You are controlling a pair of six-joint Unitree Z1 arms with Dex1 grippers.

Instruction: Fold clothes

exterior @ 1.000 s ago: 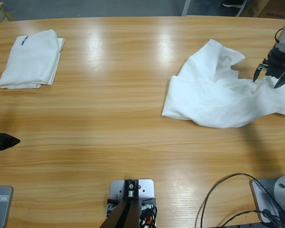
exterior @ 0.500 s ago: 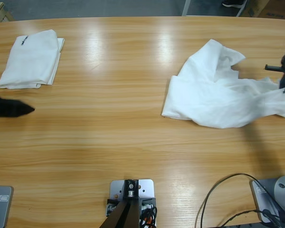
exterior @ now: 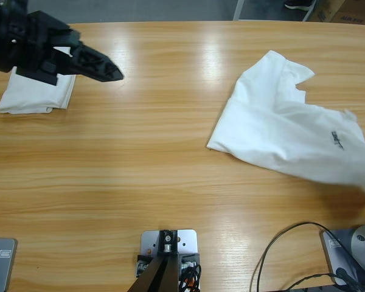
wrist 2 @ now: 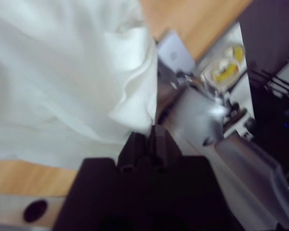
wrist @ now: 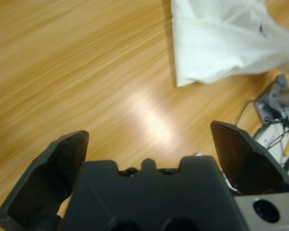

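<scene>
While my left fingers (wrist: 149,144) hang spread above bare wooden bench (exterior: 158,152), my right fingers (wrist 2: 147,139) pinch the rumpled white cloth T-shirt (exterior: 286,131); a folded white shirt (exterior: 36,91) lies beneath the left arm.

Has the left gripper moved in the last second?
Yes. The left gripper has swung from the table's left edge up and inward, now over the folded T-shirt near the far edge.

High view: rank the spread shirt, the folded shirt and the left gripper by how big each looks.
1. Spread shirt, clearly the largest.
2 and 3. Left gripper and folded shirt: unsure. The gripper sits nearer the camera and covers part of the folded shirt, so I won't rank these two.
</scene>
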